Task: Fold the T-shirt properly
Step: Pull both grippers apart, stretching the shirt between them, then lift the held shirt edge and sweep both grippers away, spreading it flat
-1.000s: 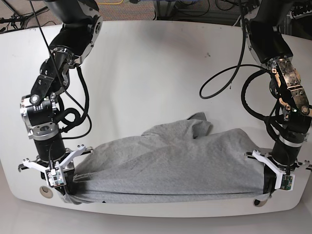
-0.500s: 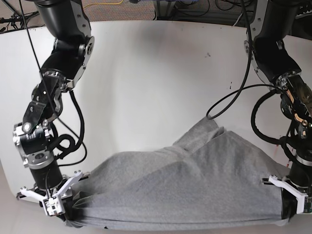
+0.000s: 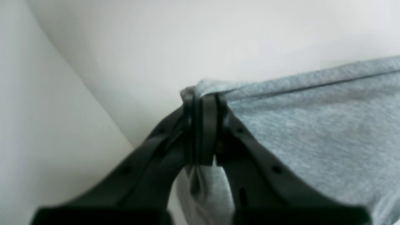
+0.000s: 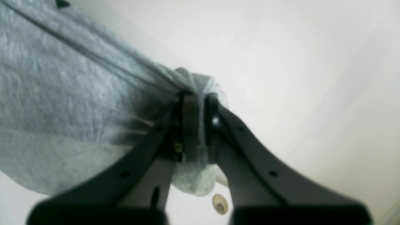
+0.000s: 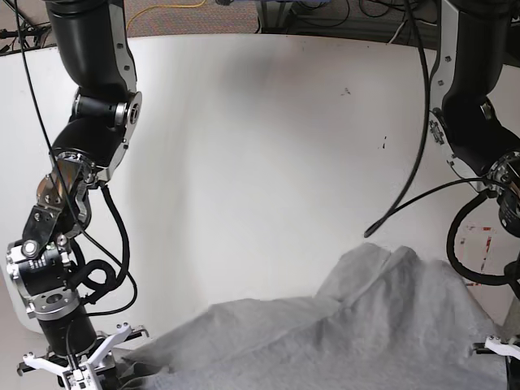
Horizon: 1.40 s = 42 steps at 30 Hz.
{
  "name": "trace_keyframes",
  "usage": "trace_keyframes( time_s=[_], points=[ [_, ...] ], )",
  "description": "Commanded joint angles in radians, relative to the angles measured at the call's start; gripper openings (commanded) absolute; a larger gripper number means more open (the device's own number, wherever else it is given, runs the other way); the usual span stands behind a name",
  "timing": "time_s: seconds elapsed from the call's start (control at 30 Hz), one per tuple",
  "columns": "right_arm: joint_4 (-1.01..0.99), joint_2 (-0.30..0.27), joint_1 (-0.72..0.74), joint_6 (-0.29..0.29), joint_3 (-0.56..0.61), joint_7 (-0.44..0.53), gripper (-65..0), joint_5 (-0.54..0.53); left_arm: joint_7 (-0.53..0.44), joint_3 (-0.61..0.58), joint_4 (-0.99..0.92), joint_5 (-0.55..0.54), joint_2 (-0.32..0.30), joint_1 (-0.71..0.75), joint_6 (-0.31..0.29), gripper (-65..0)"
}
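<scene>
Jaws on both our left gripper [image 3: 204, 131] and right gripper [image 4: 197, 128] are clamped on corners of the T-shirt [image 5: 366, 325], which hangs stretched between them above the desk [image 5: 260, 146], so any uneven pull could yank a corner free.

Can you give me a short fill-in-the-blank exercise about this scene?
1. The T-shirt is the colour ____.
2. Each end effector, left and right, is ____ on the fabric.
3. The shirt hangs above a ____ table.
Missing words: grey; shut; white
</scene>
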<state>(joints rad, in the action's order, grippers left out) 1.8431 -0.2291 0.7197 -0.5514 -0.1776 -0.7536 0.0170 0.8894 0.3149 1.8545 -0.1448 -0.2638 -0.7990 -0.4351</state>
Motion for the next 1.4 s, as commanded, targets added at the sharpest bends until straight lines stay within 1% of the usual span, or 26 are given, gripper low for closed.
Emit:
trace_keyframes(
  time_s=[0.0,0.1,0.37,0.43,0.7,0.83,1.1,1.17,1.37],
  points=[
    [0.013,-0.025,0.037,0.024,-0.011,-0.005,-64.9,0.036,-0.009,0.009,-0.018,0.031,-0.015,-0.046,0.026,-64.9],
    [0.018,-0.024,0.039,0.019,-0.004,-0.007,-64.9,0.025,-0.024,-0.004,-0.07,0.032,-0.027,-0.07,0.037,-65.0],
    [0.007,-0.029,0.069,0.018,0.026,-0.009,-64.7,0.028,-0.038,-0.009,-0.119,0.034,-0.03,-0.126,0.04,-64.9],
    [-0.007,-0.028,0.087,0.019,0.049,-0.001,-65.0,0.03,-0.051,-0.008,-0.133,0.025,-0.043,-0.161,0.034,-64.7],
    [0.009,-0.028,0.054,0.021,0.047,-0.007,-65.0,0.037,-0.063,-0.009,-0.118,0.024,-0.051,-0.136,0.035,-64.6],
    [0.053,-0.017,-0.046,0.02,0.021,-0.006,-65.0,0.027,-0.051,-0.012,-0.051,0.008,-0.057,-0.059,0.03,-64.7],
    [0.148,0.017,-0.282,0.02,-0.045,0.008,-65.0,0.021,-0.043,-0.012,0.065,-0.027,-0.063,0.155,0.028,-64.8],
    [0.185,0.059,-0.428,0.033,-0.087,0.021,-65.0,0.019,-0.04,-0.003,0.113,-0.047,-0.052,0.333,0.025,-64.9],
    [0.183,0.093,-0.547,0.034,-0.124,0.031,-65.0,0.019,-0.041,0.015,0.13,-0.058,-0.031,0.487,0.016,-64.8]
  ],
)
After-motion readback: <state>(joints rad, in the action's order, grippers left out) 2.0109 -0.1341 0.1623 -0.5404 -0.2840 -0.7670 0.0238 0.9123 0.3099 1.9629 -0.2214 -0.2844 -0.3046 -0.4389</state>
